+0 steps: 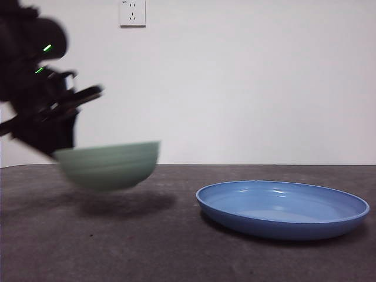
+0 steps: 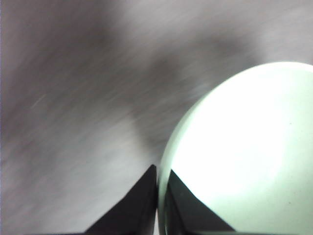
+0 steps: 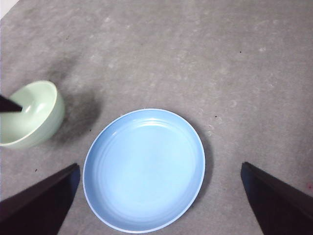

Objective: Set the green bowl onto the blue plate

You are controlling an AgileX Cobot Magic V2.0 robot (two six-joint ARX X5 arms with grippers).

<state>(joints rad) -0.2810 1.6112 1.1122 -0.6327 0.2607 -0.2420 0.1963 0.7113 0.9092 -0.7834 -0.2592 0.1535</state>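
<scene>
The green bowl [image 1: 110, 164] hangs tilted just above the table at the left, its shadow beneath it. My left gripper [image 2: 159, 183] is shut on the bowl's rim [image 2: 244, 161], one jaw inside and one outside; in the front view the gripper [image 1: 61, 144] holds the bowl's left edge. The blue plate [image 1: 282, 208] lies flat and empty on the table at the right, apart from the bowl. My right gripper [image 3: 159, 196] is open, high above the plate [image 3: 144, 169], and its view also shows the bowl [image 3: 32, 115] beside the plate.
The table top is a dark grey mat [image 1: 147, 247]. A white wall with a socket [image 1: 132, 13] stands behind it. The left arm's dark body [image 1: 35, 88] fills the upper left of the front view.
</scene>
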